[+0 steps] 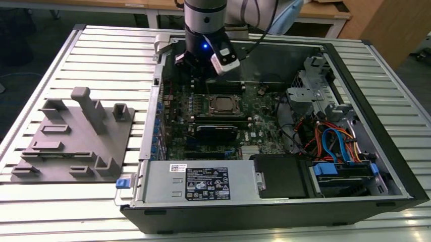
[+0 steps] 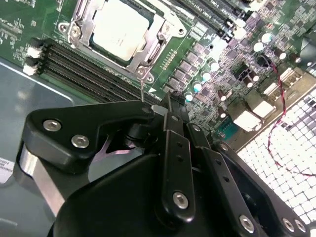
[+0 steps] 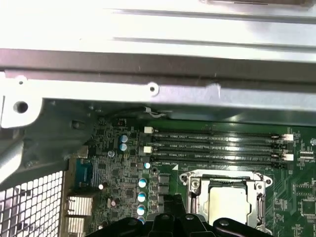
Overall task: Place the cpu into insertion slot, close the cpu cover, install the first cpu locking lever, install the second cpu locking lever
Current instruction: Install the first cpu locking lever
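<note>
The cpu [image 1: 224, 104] lies flat in the insertion slot [image 1: 209, 112] on the green board inside the open computer case. In both wrist views its pale face [image 2: 121, 27] [image 3: 228, 205] shows through the window of the silvery cpu cover [image 2: 159, 47] [image 3: 193, 186], which lies down over it. A thin wire lever [image 2: 142, 88] runs from the socket's corner toward my fingertips. My gripper [image 1: 194, 68] [image 2: 170, 101] [image 3: 170, 200] hovers beside the socket, over the memory slots toward the case's far wall. Its fingers are shut with nothing between them.
Black memory slots [image 3: 217, 143] run between the socket and the case's metal wall [image 3: 148, 74]. A black card [image 1: 215, 132], the power supply [image 1: 195, 184], and a drive cage with cables [image 1: 336, 146] crowd the case. A grey fixture block [image 1: 74, 136] stands at the exterior view's left.
</note>
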Action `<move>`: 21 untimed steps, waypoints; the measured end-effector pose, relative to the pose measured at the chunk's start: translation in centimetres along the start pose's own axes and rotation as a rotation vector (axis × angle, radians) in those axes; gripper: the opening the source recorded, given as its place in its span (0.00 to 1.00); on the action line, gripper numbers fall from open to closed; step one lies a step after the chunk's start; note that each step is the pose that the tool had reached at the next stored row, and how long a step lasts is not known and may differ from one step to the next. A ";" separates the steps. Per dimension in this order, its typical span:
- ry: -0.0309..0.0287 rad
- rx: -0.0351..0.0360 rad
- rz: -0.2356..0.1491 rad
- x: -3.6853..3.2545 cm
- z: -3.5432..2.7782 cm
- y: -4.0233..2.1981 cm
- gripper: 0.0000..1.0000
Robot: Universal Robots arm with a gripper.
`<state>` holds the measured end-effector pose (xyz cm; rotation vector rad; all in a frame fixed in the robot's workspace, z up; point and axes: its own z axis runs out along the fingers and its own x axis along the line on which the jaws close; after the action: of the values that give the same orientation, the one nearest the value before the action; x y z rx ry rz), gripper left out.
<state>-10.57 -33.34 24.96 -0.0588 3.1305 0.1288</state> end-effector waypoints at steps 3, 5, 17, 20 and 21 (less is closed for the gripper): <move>-0.0002 0.0000 0.000 -0.01 -0.08 0.28 0.10; -0.0003 0.0000 0.000 -0.02 -0.06 0.49 0.10; -0.0062 0.0000 -0.001 -0.06 -0.23 1.37 0.10; -0.0060 0.0003 0.000 -0.13 -0.24 1.37 0.10; -0.0060 0.0002 0.000 -0.17 -0.24 1.37 0.10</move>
<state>-10.46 -31.99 25.31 -0.0591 3.1244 0.1283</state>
